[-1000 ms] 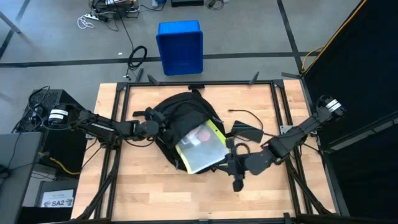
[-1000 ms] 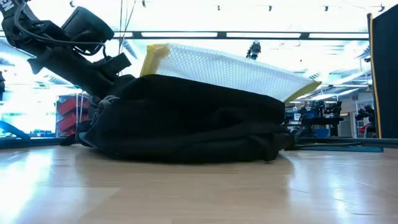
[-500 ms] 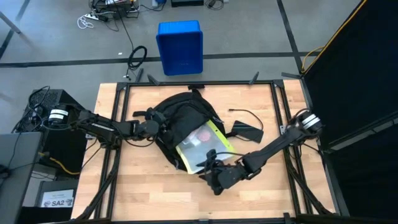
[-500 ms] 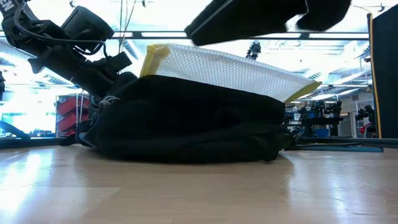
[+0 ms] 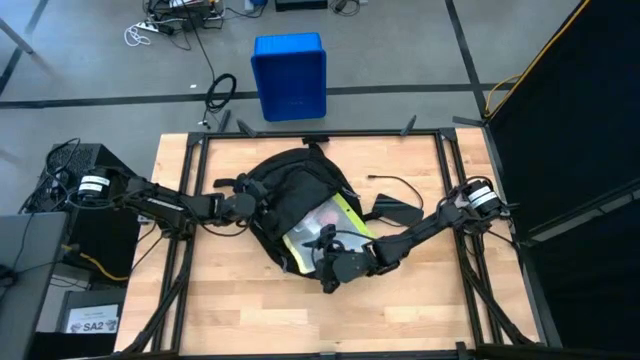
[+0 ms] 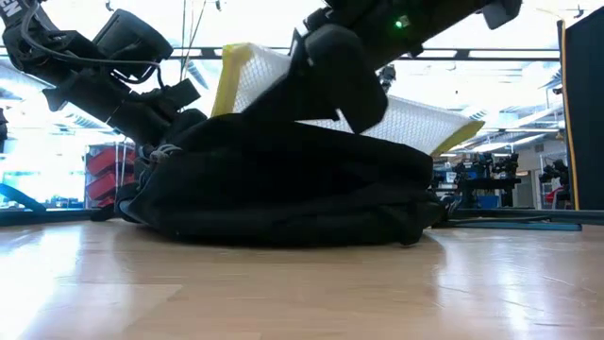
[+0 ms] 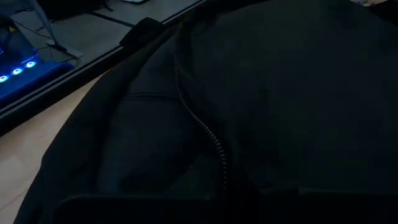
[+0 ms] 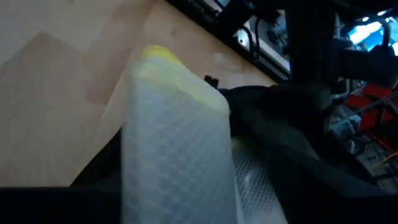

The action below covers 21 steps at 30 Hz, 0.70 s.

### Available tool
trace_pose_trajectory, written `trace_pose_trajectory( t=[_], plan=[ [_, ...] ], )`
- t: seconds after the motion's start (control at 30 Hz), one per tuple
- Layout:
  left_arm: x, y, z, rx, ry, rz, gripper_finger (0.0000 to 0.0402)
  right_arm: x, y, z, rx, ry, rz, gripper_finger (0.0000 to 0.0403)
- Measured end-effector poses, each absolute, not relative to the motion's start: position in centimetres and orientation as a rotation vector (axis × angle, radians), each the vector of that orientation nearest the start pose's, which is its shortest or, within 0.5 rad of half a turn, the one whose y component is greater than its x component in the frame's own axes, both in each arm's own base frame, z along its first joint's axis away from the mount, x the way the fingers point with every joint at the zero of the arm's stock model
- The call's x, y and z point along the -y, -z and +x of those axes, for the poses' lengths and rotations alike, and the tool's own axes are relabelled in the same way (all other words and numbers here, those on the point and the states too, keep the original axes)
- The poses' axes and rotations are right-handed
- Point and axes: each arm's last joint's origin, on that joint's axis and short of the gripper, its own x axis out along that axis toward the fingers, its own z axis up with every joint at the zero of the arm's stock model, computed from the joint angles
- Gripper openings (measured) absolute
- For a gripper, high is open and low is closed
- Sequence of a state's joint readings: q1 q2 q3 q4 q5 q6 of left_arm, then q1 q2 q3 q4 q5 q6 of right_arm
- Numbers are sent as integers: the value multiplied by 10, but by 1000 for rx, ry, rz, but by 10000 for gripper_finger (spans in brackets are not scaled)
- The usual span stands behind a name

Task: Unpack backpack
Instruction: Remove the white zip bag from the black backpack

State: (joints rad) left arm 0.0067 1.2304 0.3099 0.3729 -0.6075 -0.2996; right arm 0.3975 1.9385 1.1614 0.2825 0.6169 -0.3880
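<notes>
The black backpack (image 5: 285,195) lies flat on the wooden table, and a white mesh pouch with a yellow edge (image 5: 325,225) sticks out of its opening toward the near right. My right gripper (image 5: 326,264) hovers open at the pouch's near end (image 8: 177,124), fingers pointing toward the table's left. Whether it touches the pouch I cannot tell. In the low view the right gripper (image 6: 330,76) is a dark mass in front of the pouch (image 6: 415,118). My left gripper (image 5: 250,207) is shut at the backpack's left side (image 6: 193,127). My left gripper comes nearly level from the table's left and meets the backpack's fabric at its upper left edge (image 7: 205,124), near a zipper line. The fabric and the gripper hide the place of contact, so the part held cannot be told. The backpack rests on the table.
A black strap and thin cord (image 5: 398,208) lie on the table to the backpack's right. The blue plastic bin (image 5: 289,75) stands on the floor beyond the far edge. Bare wood (image 5: 250,300) stretches along the near side. Black frame rails border the table.
My right gripper has swung from the table's right toward its left and come down, turning as it went, until it stands at the pouch's near end. The pouch's near end has risen a little; the backpack and my left gripper have stayed where they were.
</notes>
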Motion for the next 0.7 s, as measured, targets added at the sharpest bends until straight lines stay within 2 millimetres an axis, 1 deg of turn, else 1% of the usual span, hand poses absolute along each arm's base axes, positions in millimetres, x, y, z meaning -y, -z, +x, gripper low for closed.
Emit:
trace_pose_trajectory(
  t=[0.13,0.3,0.33,0.47,0.57,0.7],
  plan=[
    [-18,-146,206,-439,-671,-118,0,-140,-178,389,-469,126,-639,145],
    [-18,-146,206,-442,-675,-112,0,-140,-179,389,-462,125,-641,27],
    [-18,-145,205,-443,-680,-110,0,-141,-179,389,-462,118,-642,14],
    [-19,-142,202,-477,-736,-96,0,-151,-186,383,-440,96,-642,3],
    [-20,-140,200,-498,-770,-80,0,-168,-196,373,-405,57,-638,1],
    [-23,-139,199,-508,-788,-78,0,-190,-215,354,-361,1,-639,0]
  ],
)
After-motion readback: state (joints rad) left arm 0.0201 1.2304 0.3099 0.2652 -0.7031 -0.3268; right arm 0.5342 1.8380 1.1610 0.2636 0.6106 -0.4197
